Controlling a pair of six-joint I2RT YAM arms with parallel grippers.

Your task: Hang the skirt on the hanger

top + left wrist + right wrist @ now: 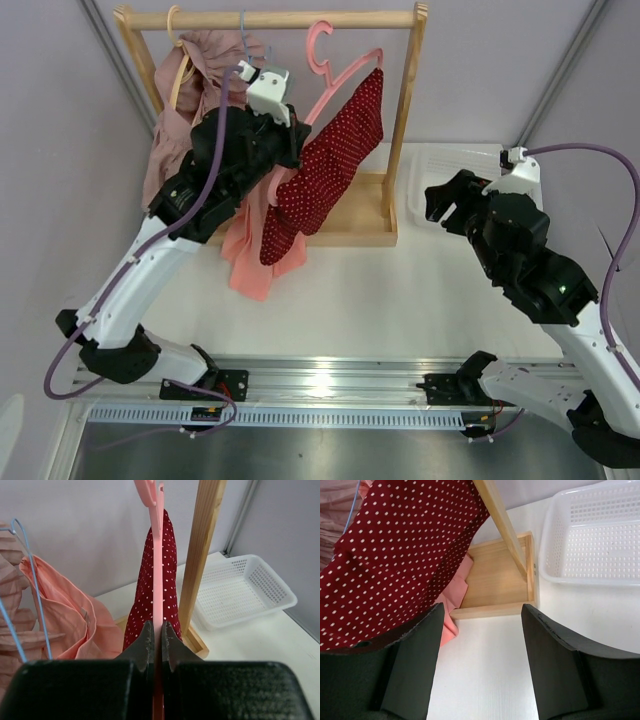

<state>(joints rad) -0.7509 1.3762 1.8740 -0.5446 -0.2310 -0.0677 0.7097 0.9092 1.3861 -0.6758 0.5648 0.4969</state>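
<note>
Left claw (157, 628): clamped on hanger (158, 555) arm
Skirt (142, 590): draped over hanger, just ahead of left claw, hanging down
Right claw (482, 609): fingers apart, empty, skirt off to its left

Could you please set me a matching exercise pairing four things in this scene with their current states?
1. dark red polka-dot cloth skirt
2. thin pink plastic hanger
3. white plastic mesh basket
4. right gripper

A. jaws open, empty
B. clamped in the left gripper
C. draped on the hanger
D. empty, on the table

Pairs: 1-C, 2-B, 3-D, 4-A
</note>
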